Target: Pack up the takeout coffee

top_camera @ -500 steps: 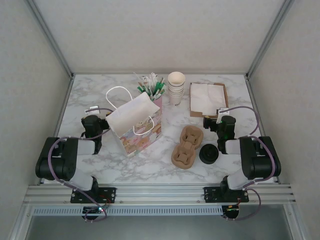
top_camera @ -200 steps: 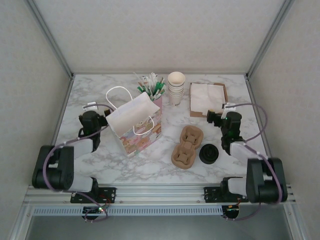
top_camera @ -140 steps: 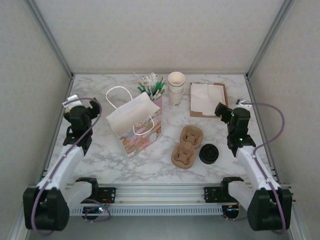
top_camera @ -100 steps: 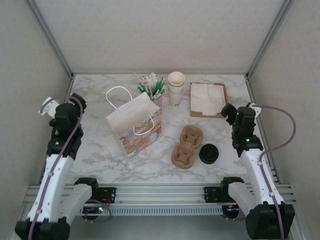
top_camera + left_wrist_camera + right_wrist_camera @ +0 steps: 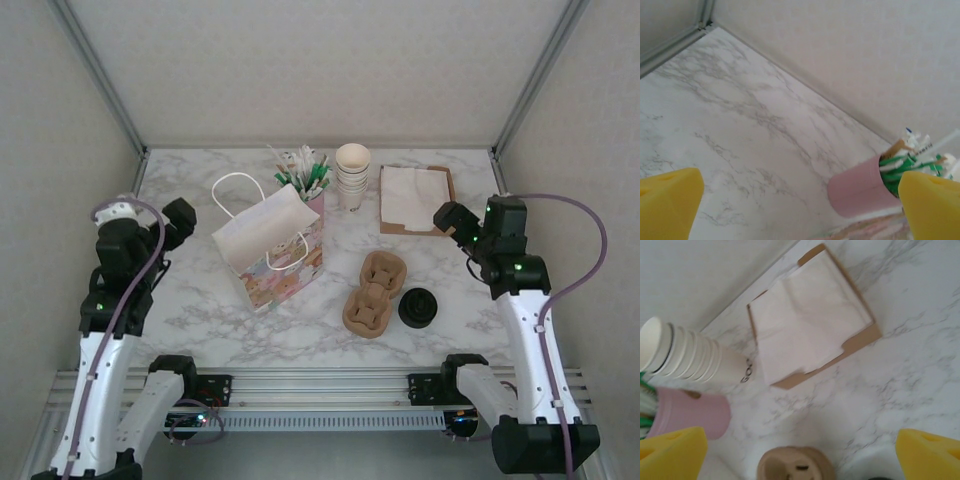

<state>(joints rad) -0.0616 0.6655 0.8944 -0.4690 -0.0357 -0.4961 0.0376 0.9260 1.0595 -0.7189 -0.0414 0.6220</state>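
Note:
The takeout coffee [image 5: 418,307] stands on the marble to the right of a brown pulp carrier [image 5: 373,292]. From above, its round black lid is what shows. My right gripper [image 5: 447,218] hangs open above the table, behind and to the right of the coffee. In the right wrist view its yellow fingertips [image 5: 670,455] are spread wide with nothing between them, and the carrier's [image 5: 795,467] end lies below. My left gripper [image 5: 178,222] is open too, raised left of the paper bag [image 5: 268,245], holding nothing [image 5: 800,210].
A pink cup of stirrers [image 5: 312,185] [image 5: 860,192] stands behind the bag. A stack of lidless cream cups [image 5: 352,175] [image 5: 680,352] and a brown tray of napkins [image 5: 415,198] [image 5: 807,332] sit at the back. Walls close in left, right and behind.
Both arms have unfolded from their low rest and risen. The left gripper swung out left, the right gripper out right. Both stayed open; nothing on the table moved.

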